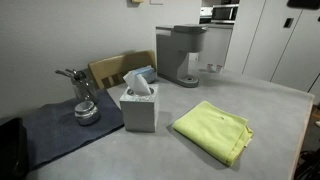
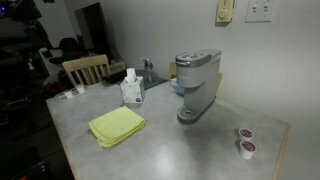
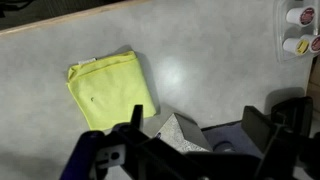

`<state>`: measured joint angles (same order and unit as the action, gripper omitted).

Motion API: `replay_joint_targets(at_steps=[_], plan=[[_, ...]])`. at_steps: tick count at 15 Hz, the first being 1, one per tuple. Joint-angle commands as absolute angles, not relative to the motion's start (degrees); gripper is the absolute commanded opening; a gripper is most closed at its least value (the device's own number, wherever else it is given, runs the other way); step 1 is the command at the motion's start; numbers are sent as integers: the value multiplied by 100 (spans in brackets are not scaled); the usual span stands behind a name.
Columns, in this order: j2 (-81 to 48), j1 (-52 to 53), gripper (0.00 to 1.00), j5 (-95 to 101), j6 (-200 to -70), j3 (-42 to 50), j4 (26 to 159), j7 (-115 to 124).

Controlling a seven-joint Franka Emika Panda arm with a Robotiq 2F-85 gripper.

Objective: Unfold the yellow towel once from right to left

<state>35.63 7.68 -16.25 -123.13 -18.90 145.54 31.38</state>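
Note:
The yellow towel (image 1: 213, 128) lies folded flat on the grey table, beside the white tissue box (image 1: 139, 108). It also shows in an exterior view (image 2: 117, 126) and in the wrist view (image 3: 108, 90), left of centre. My gripper (image 3: 195, 125) is open and empty. It hangs high above the table, over the tissue box (image 3: 172, 133) and to the right of the towel in the wrist view. The arm shows in one exterior view, at upper left.
A coffee machine (image 1: 180, 52) stands at the back. A dark grey-blue mat (image 1: 55, 130) holds a metal cup of utensils (image 1: 85, 105). A wooden chair (image 2: 85, 68) stands at the table edge. Coffee pods (image 2: 245, 140) sit near a corner.

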Motion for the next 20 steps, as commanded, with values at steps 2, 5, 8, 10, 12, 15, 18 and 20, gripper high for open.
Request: replay_joint_targets(at_steps=[2, 5, 8, 10, 12, 15, 18, 20], plan=[[3524, 795, 100, -1568, -12338, -1863, 14549, 3152], [3451, 763, 100, -1519, -12417, -1875, 14580, 3144], [3381, 726, 100, -1514, -12552, -1873, 14662, 3154], [3319, 716, 100, -1529, -12677, -1842, 14750, 3130], [3224, 723, 100, -1556, -12771, -1784, 14833, 3084], [3056, 721, 100, -1560, -12943, -1694, 14950, 3031], [2892, 767, 100, -1585, -13036, -1533, 15028, 2800], [2793, 787, 100, -1590, -13063, -1426, 15064, 2559]])
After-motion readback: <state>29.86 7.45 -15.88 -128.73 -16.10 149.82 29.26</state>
